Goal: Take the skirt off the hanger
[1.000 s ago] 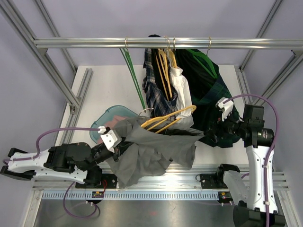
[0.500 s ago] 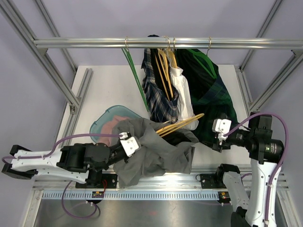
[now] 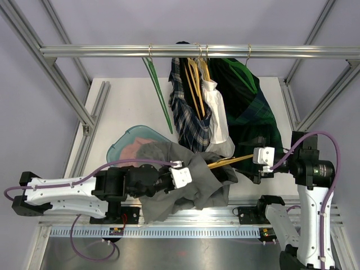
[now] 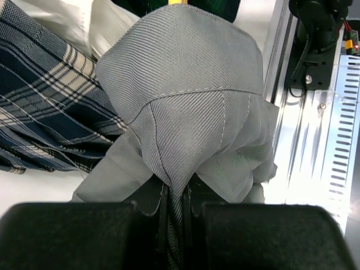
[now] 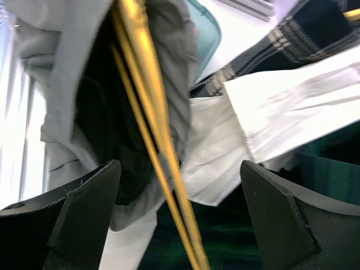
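The grey skirt (image 3: 209, 185) is bunched low at the table's front, still round the yellow hanger (image 3: 232, 162), whose bare end sticks out to the right. My left gripper (image 3: 192, 179) is shut on a fold of the skirt (image 4: 191, 112), the cloth pinched between the jaws of the left gripper (image 4: 175, 205). My right gripper (image 3: 254, 169) is open at the hanger's free end. In the right wrist view the hanger (image 5: 147, 73) runs between the wide-apart fingers of the right gripper (image 5: 179, 166) without touching them, and the skirt (image 5: 56, 84) hangs to its left.
A metal rail (image 3: 112, 52) carries a navy plaid garment (image 3: 188, 107), a white garment (image 3: 216, 112), a dark green plaid garment (image 3: 250, 107) and a bare green hanger (image 3: 160, 95). A teal bin (image 3: 121, 143) with pink cloth sits at left. Frame posts flank both sides.
My left gripper has carried the skirt to the right, bunching it along the hanger. The hanger's free end has dropped lower. My right gripper has opened wider and risen.
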`<state>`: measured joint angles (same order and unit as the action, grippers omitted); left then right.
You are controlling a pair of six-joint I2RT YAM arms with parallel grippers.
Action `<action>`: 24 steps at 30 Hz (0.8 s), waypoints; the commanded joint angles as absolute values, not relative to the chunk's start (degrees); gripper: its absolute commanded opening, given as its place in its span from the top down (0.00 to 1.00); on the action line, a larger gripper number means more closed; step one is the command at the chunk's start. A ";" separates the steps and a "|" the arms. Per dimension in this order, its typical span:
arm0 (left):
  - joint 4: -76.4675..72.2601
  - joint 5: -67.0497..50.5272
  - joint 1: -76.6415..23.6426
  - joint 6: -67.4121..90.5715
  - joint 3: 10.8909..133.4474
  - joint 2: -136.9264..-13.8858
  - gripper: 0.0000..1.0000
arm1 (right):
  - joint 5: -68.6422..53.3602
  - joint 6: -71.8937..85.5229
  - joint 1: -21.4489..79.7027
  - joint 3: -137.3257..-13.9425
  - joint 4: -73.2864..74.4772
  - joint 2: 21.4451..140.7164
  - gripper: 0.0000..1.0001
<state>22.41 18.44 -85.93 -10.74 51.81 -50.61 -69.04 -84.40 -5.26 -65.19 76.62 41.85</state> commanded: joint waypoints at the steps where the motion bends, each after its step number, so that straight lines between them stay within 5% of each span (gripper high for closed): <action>1: 13.45 13.89 -84.29 -13.09 55.99 -51.41 1.00 | -70.93 -86.57 -2.73 -62.42 93.96 42.71 0.06; 11: 11.87 5.98 -82.09 -15.91 56.43 -53.79 1.00 | -68.55 -92.55 -1.06 -59.94 93.87 46.84 0.20; 14: 11.52 6.33 -81.30 -15.91 56.08 -53.70 1.00 | -68.64 -92.90 -0.62 -60.99 93.87 47.64 0.40; 15: 10.99 6.50 -80.86 -15.82 55.29 -53.44 1.00 | -68.64 -93.07 -0.53 -61.34 93.87 47.81 0.60; 19: 6.60 6.59 -77.97 -14.77 51.17 -51.07 0.99 | -66.89 -94.48 -0.26 -61.17 93.87 46.76 0.96; 21: 4.40 5.80 -76.73 -12.76 49.40 -49.14 0.97 | -65.31 -95.01 -0.35 -61.43 93.96 45.45 1.00; 24: 2.20 6.76 -76.03 -9.33 45.89 -46.15 0.73 | -61.36 -94.49 -0.35 -62.57 93.96 44.13 1.00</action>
